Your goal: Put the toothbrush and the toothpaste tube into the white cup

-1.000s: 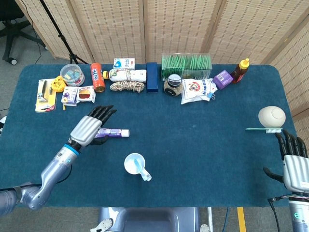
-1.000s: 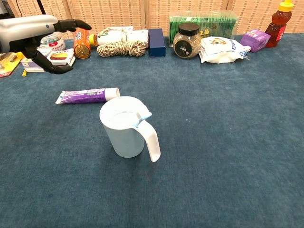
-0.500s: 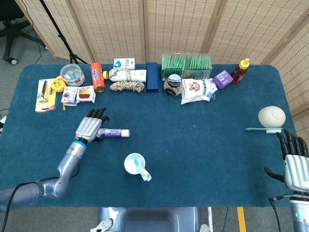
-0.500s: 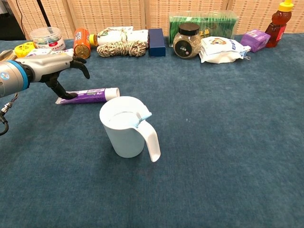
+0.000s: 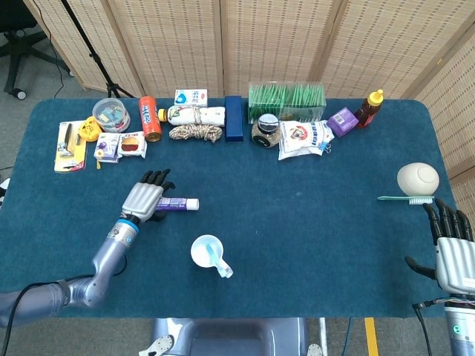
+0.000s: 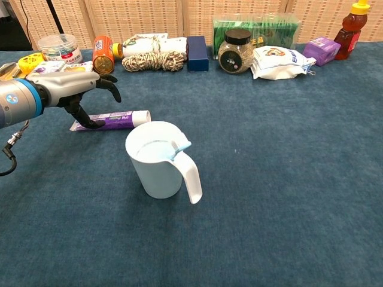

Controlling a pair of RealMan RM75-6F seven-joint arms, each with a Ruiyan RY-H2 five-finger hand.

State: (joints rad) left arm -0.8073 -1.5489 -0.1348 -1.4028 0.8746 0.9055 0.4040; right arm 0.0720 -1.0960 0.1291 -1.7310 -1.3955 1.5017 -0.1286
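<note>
The bench [image 5: 297, 222] carries a blue cloth. The white cup [image 5: 207, 251] stands upright near the front edge, a little left of centre, its handle pointing toward four o'clock in the head view. A small pale blue item sits at the cup's rim; what it is cannot be told.

The toothpaste tube [image 5: 177, 203] lies flat at about eleven o'clock from the cup, apart from it, its white cap toward three o'clock. The left hand [image 5: 144, 197] sits over the tube's flat tail end. In the chest view the left hand [image 6: 75, 89] arches above the tube [image 6: 114, 120], fingers spread and curved downward, with a dark fingertip down at the tube's left end. Whether it has a hold on the tube cannot be told.

The toothbrush [image 5: 404, 198] lies flat at the far right edge of the bench, well apart from the cup at roughly two o'clock from it, just beside a cream egg-shaped object [image 5: 418, 178] at its twelve o'clock. The right hand [image 5: 453, 248] is at six o'clock from the toothbrush, palm down, fingers extended and apart, holding nothing and clear of the brush.

Along the back edge runs a row of goods: an orange can [image 5: 151, 118], a coil of rope [image 5: 196, 133], a dark blue box [image 5: 234, 118], a lidded jar [image 5: 266, 130] and a honey bottle [image 5: 369, 108].
</note>
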